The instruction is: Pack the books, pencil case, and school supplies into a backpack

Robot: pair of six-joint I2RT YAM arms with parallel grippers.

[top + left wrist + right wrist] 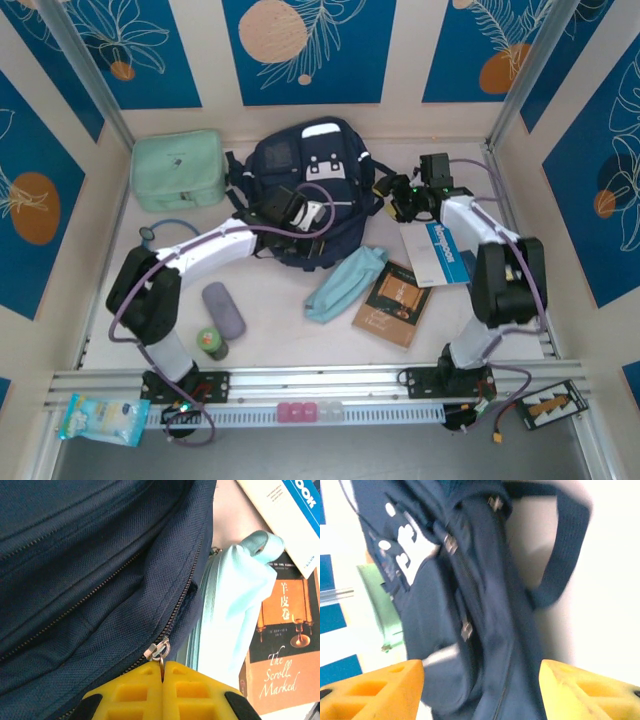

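Observation:
The navy backpack (310, 185) lies at the back middle of the table. My left gripper (288, 212) rests on its front, shut on the metal zipper pull (161, 655), which is pinched between the yellow fingertips (135, 690). Just off the backpack's right side, my right gripper (397, 197) stands open, with the backpack's fabric (485, 630) seen between its fingers (375, 690). In front of the backpack lies the light-blue pencil case (345, 283). The brown book (392, 303) is to the right of the pencil case, with a white-and-blue book (437, 252) behind it. The greyish-purple school supplies case (223, 310) lies at the front left.
A mint-green bag (177, 170) stands at the back left against the wall. A small green bottle (211, 342) stands just in front of the purple case. Panel walls close the table on three sides, and a metal rail (300, 380) runs along the near edge.

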